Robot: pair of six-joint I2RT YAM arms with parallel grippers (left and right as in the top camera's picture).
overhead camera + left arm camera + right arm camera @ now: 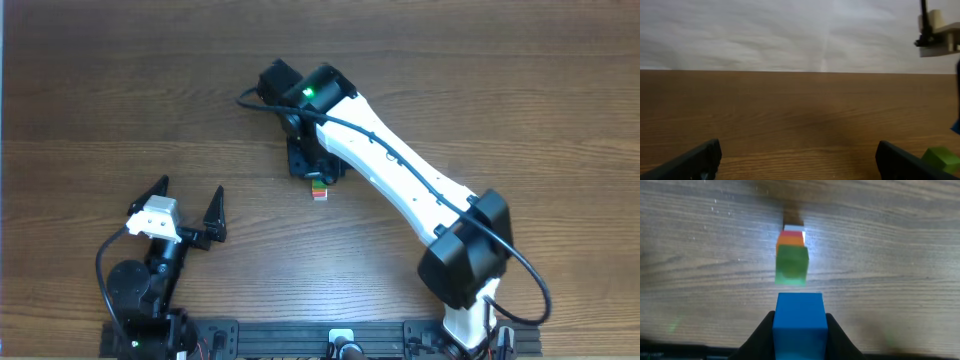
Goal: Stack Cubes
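Your blue cube (800, 312) sits clamped in the right gripper (800, 332), close by the green-topped stack (791, 265) at mid-table (100, 90). Your left gripper (190, 190) rests well apart, fingers spread wide.

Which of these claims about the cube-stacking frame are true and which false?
1. The right gripper is shut on a blue cube. True.
2. The left gripper holds a cube. False: it is open and empty, off to the side of the stack.
3. The topmost cube of the stack is a green cube. True.
4. The blue cube already rests on the stack. False: it sits between the right gripper's fingers, with a gap to the green cube in the right wrist view.
5. An orange cube lies directly under the green cube. True.
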